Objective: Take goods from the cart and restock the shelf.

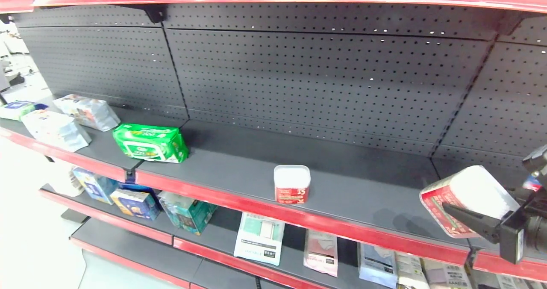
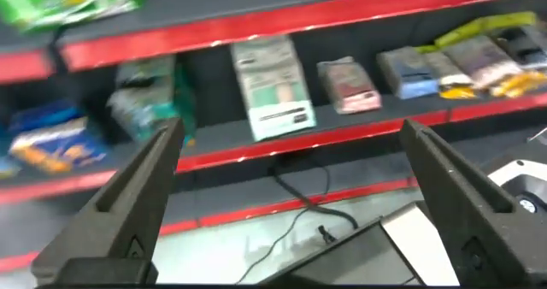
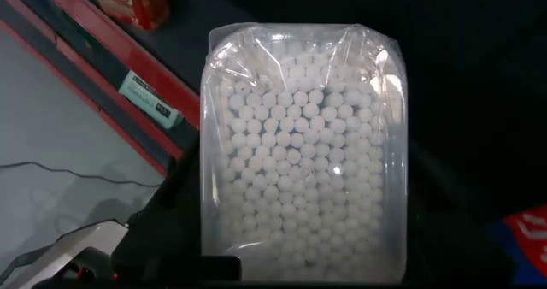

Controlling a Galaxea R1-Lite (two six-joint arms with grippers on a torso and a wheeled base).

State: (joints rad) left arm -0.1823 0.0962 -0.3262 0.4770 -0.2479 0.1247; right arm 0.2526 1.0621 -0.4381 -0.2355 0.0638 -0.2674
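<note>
Closest in the head view, the right gripper (image 1: 459, 210) is clamped on a clear plastic tub of white cotton swabs (image 1: 468, 195), which has a red printed label around its lower half. One black finger lies across the near side of the tub. The tub is held tilted above the right end of the dark grey shelf with a red front edge (image 1: 342, 182). Well apart from it, near the middle of that shelf, a small red tub with a white lid (image 1: 292, 184) stands upright close to the front edge. Farther left a green pack of wipes (image 1: 150, 142) lies flat, and two white pouches (image 1: 55, 129) lie beyond it. In the left wrist view, the left gripper (image 2: 291, 131) has its two dark fingers spread wide with nothing between them. Behind it are lower shelves of mixed packets, and a black cable (image 2: 303, 199) runs across the floor. In the right wrist view, the swab tub's see-through wall shows tightly packed round white tips. Beside it, a pale packet lies on the lower shelf, past the red shelf edge.
</note>
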